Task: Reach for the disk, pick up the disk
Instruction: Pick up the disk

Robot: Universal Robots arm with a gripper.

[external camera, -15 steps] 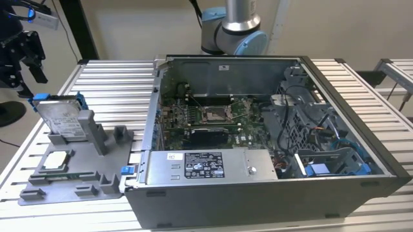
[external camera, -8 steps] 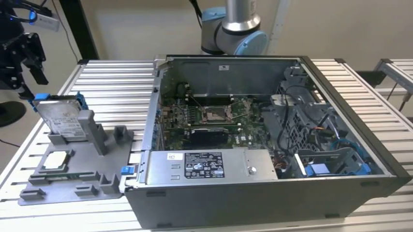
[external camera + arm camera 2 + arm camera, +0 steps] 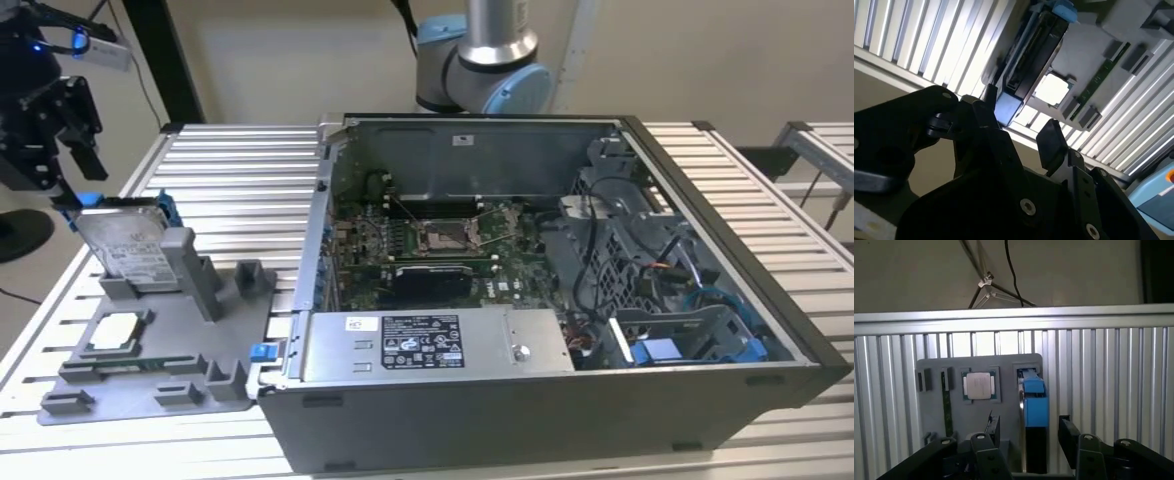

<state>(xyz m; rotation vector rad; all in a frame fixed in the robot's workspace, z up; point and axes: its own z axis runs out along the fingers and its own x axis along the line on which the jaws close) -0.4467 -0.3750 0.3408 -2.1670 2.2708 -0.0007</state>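
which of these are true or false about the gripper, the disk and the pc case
1. The disk stands on edge in the gray holder. True.
2. The gripper has lifted the disk clear of the holder. False: it is open above the disk, which sits in the holder.
3. A CPU chip lies flat on the holder. True.
4. The computer case is closed. False: its side is open and the motherboard shows.
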